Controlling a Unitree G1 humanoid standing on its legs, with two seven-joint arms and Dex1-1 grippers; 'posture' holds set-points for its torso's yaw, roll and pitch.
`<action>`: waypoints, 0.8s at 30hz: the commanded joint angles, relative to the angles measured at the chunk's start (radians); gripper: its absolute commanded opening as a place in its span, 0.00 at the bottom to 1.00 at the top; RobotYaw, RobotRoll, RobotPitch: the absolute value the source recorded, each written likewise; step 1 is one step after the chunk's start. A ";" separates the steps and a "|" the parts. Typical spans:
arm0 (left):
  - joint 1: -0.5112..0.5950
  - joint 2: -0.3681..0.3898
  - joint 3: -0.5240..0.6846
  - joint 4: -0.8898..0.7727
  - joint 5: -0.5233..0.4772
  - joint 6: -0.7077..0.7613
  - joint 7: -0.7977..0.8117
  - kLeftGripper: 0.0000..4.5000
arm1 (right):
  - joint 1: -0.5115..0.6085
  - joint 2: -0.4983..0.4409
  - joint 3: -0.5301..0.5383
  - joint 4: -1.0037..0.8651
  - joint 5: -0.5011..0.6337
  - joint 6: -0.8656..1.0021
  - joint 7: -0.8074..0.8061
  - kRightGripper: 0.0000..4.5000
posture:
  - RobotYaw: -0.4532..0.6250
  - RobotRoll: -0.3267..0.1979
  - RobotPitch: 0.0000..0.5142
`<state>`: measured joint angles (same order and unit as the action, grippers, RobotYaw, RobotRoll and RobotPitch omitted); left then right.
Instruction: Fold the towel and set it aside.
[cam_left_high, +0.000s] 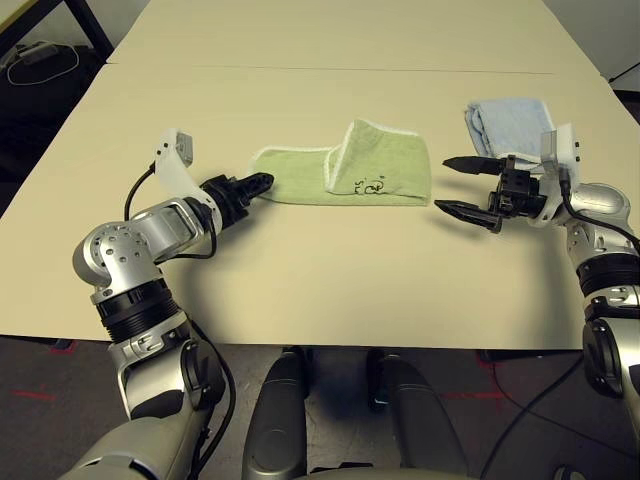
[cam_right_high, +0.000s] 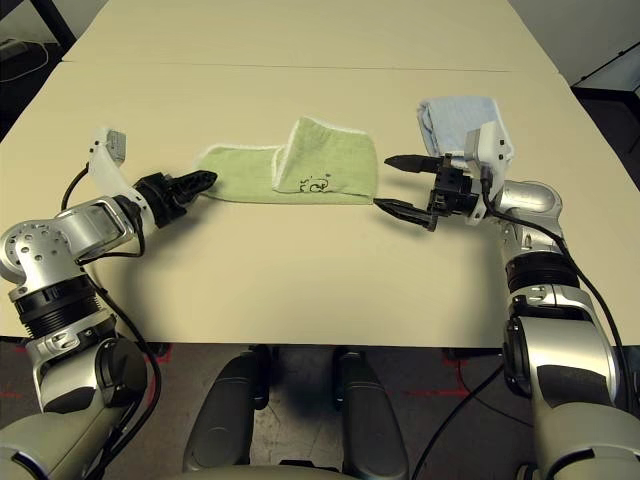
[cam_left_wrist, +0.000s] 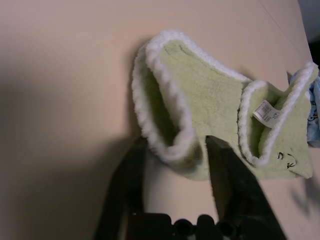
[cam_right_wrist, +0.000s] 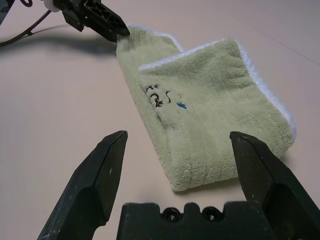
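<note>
- Your left gripper (cam_left_high: 262, 183) points right, its fingers still apart and closing at an edge.
- Your right gripper (cam_left_high: 455, 186) points left, level, jaws spread wide, holding nothing.

light: even, bright overhead | shadows: soft | left wrist view: slightly blurred
</note>
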<state>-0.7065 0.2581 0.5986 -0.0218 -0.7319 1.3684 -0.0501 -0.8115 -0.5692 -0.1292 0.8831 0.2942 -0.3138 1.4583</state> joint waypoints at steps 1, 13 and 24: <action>0.012 -0.003 0.001 0.012 0.012 -0.007 0.014 0.18 | 0.009 -0.005 0.004 0.003 -0.006 -0.006 0.000 1.00 | 0.56 0.62 0.41; 0.004 0.021 -0.017 0.024 0.013 -0.015 0.004 0.00 | 0.016 -0.006 0.004 0.003 -0.007 -0.008 -0.006 1.00 | 0.56 0.62 0.40; 0.068 0.155 0.004 -0.006 -0.003 0.020 -0.047 0.00 | 0.016 -0.023 0.000 0.019 -0.016 -0.012 -0.008 1.00 | 0.56 0.62 0.40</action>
<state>-0.6620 0.3900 0.5886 0.0009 -0.7318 1.3659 -0.0856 -0.8109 -0.5769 -0.1293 0.8913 0.2850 -0.3150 1.4502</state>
